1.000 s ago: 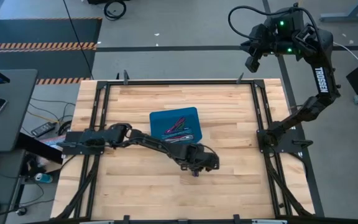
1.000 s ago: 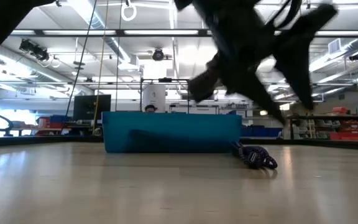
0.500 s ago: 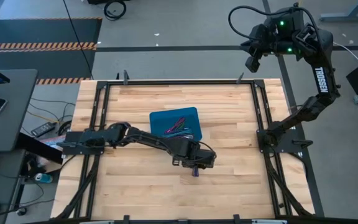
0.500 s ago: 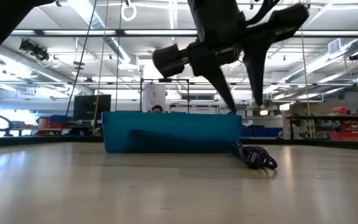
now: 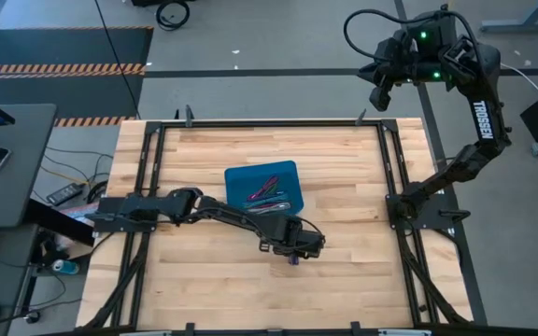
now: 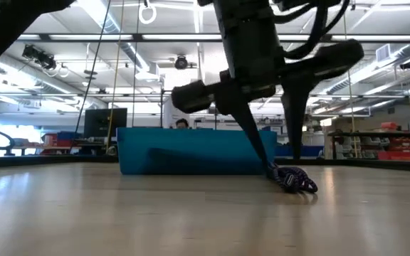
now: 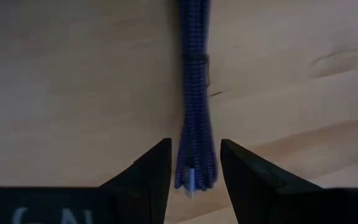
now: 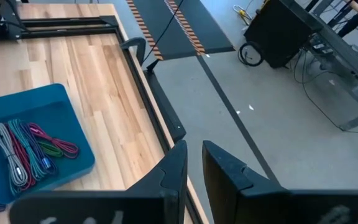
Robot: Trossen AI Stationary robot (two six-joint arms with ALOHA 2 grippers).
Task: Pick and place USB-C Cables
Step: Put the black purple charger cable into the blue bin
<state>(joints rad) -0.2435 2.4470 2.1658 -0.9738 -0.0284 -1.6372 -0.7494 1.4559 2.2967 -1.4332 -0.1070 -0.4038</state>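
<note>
My left claw [image 7: 193,168] is down at the wooden table [image 5: 344,168], fingers spread apart with a blue-purple cable [image 7: 194,118] lying lengthwise in the gap between them. My fingertips [image 7: 154,165] stand either side of its near end without pinching it, and a sliver of bare wood shows on each side. That bundle is a narrow, braided fold, bound by a thin dark band partway along, with a pale connector tip peeking out at the end nearest me. From the low view it lies flat on the table just beside the corner of the teal tray [image 6: 191,153], outside it. Inside the tray, seen from my other wrist, the other cables [image 8: 27,149] lie side by side: grey, teal, maroon, magenta, green and blue. My right claw [image 8: 194,165] hangs high beyond the table's far right corner, its fingers only a narrow slit apart and holding nothing.
</note>
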